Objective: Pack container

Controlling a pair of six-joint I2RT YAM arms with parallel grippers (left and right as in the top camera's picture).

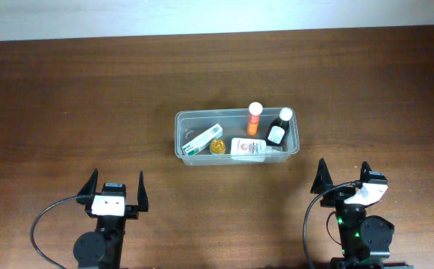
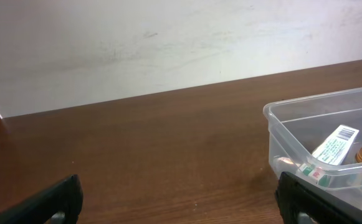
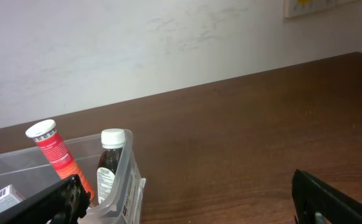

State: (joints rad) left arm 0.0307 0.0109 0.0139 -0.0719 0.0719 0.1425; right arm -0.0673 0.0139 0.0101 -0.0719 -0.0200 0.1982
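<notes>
**Overhead and wrist views, packing task.** The container [image 1: 209,113] lies on the surface [image 1: 67,90] and holds five items. A box [image 1: 203,139] lies toward its left end, with a small amber item [image 1: 217,146] just beside it. A white bottle [image 1: 248,149] lies flat along the wall on the robot's side. Toward the right end, an orange tube [image 1: 255,118] leans and a dark bottle [image 1: 279,125] stands upright.

No loose item shows outside the container, so the packing step appears finished or nearly so. The next move probably calls only for a check that nothing is left out of frame, with both arms held back.

The left pincer [image 1: 117,179] sits on the robot's side of the container, off its left end and well apart from it. Its jaws are spread wide and hold nothing. The right pincer [image 1: 343,173] sits off the container's right end, likewise apart, wide open and empty. Each wrist view shows a corner of the container ahead of the fingers, untouched.
</notes>
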